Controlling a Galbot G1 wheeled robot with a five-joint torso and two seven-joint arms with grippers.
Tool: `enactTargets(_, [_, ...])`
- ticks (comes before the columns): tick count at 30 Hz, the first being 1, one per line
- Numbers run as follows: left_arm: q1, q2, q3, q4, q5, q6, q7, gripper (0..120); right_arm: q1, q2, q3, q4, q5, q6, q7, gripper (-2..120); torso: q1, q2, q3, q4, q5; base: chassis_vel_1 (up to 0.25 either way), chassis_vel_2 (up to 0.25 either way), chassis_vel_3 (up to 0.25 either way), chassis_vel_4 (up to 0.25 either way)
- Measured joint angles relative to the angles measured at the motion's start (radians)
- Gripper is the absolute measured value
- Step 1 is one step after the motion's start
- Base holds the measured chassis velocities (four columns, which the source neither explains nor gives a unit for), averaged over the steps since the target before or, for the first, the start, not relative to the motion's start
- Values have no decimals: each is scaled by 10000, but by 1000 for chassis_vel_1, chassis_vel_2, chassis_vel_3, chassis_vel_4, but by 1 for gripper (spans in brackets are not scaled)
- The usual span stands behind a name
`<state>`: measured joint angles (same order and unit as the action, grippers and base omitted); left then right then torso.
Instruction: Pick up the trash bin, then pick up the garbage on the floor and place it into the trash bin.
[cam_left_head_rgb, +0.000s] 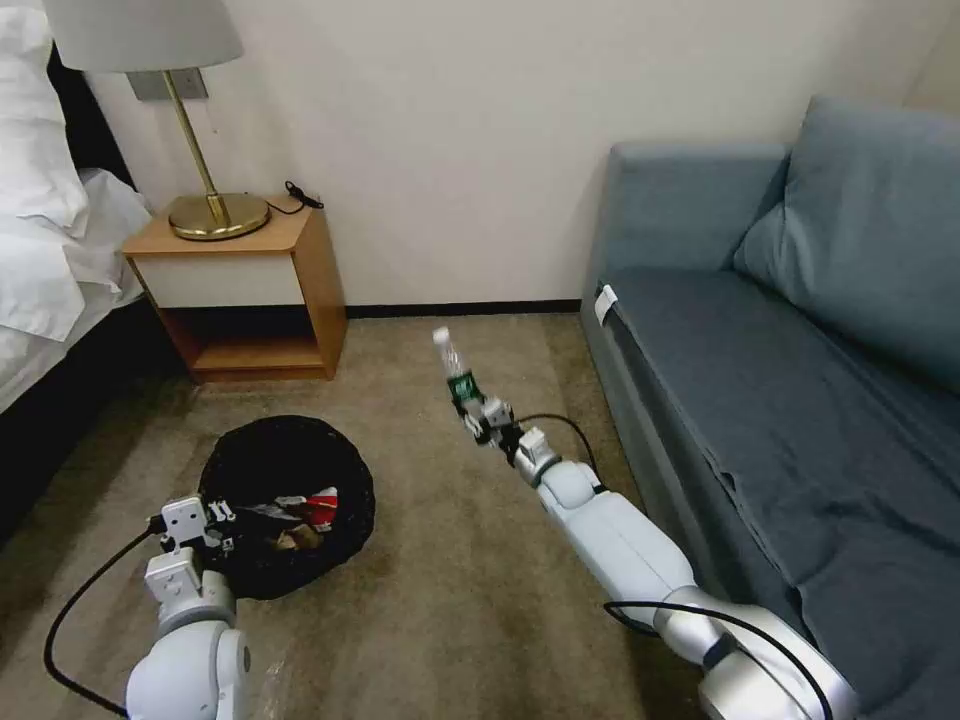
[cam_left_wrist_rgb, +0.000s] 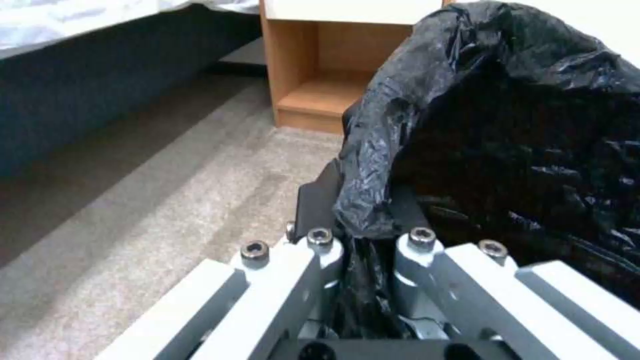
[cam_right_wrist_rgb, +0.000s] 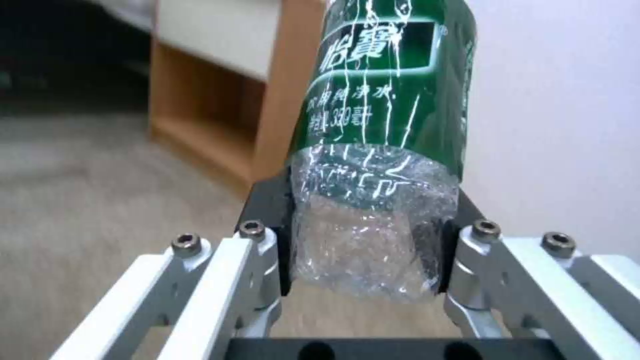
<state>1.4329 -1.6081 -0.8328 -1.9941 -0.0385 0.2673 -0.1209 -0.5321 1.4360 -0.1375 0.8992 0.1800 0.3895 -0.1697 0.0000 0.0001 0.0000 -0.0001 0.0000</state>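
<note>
Holding bin by bag rim, left gripper clamped; some litter inside. Right gripper clamped on bottle, raised over carpet, apart from bin; drop-in remains.

My left gripper is matt silver metal with dark screws, pinching the crinkly, glossy black plastic bag of the trash bin. My right gripper clasps a bottle of crumpled clear plastic with a shiny green label. The floor is rough, short-pile carpet; the nightstand is smooth wood.
</note>
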Motion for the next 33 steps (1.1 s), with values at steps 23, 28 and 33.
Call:
enactTargets(23, [-144,0,21,174,18,-42,100,4,-915,145,-4590,4293,1494,-1773,1734,33,-1,0,-1,1,-2,0,0,0,0])
enactTargets(28, [-66,0,1,101,18,-70,105,4,-1112,256,-4740,3834,1003,-1567,1508,33,0,-1,-1,0,-1,0,0,0,0])
enactTargets(33, [-7,0,-25,34,15,-99,103,4,-1200,299,-4752,3663,460,-1432,1309,38,-1,-2,-1,0,-1,0,0,0,0])
